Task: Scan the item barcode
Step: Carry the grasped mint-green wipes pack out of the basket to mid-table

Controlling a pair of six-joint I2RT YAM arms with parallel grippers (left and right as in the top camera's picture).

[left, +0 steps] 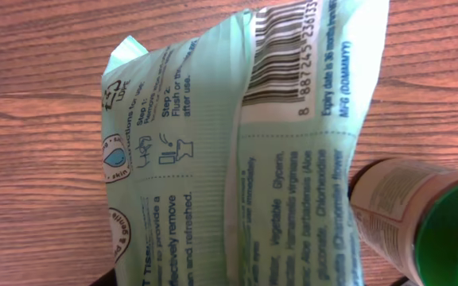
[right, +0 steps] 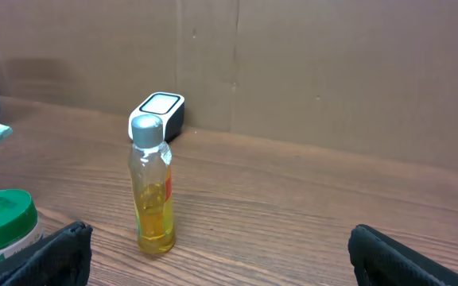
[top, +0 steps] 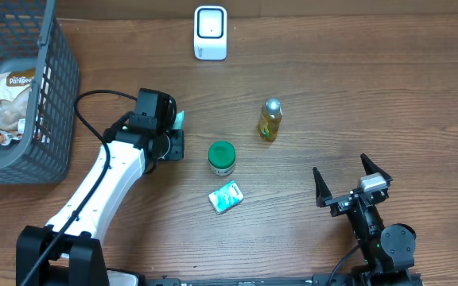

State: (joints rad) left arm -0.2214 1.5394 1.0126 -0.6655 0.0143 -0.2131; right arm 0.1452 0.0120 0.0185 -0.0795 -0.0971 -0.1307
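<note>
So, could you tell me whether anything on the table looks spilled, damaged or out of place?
Nothing stands out. The bottle and green-lidded jar stand upright and capped, no spill shows on the table, and the small packet just lies flat at a slant. The wipes packet in the left gripper looks creased but intact.

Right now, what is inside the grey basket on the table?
One snack bag lies inside the basket, printed side up. The bag covers what is under it, and the mesh wall hides part of the floor.
</note>
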